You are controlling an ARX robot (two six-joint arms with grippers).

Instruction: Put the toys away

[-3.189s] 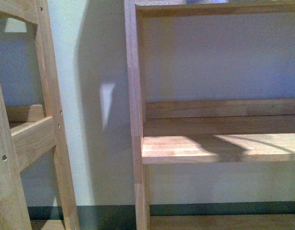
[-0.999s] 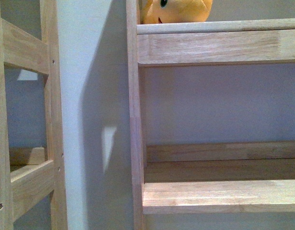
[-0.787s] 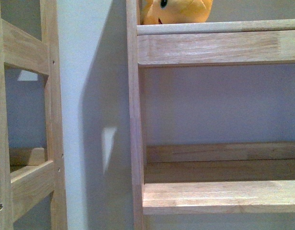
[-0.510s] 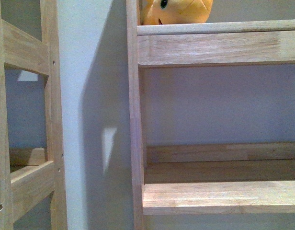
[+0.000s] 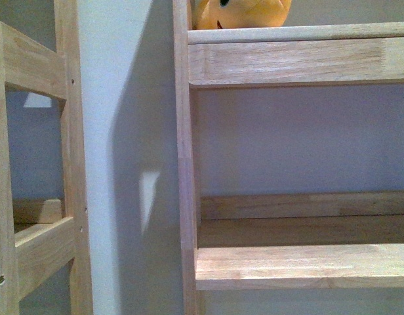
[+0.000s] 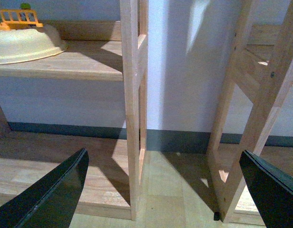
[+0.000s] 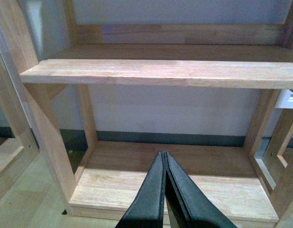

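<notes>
Orange plush toy [image 5: 241,14] sits on the top shelf [image 5: 294,34]; left claw [image 6: 161,190] gapes wide and empty, right claw [image 7: 164,164] pinched together, holding nothing.

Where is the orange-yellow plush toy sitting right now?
In the front view the plush toy sits on the upper shelf of the wooden rack, at its left end against the side post, cut off by the picture's top.

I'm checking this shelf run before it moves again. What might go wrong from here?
1. The plush toy sits at the upper shelf's left front edge; a bump to the frame might tip it off.
2. The open left gripper hangs near a shelf upright; its wide fingers may catch it.
3. The right gripper is shut and empty.
</notes>
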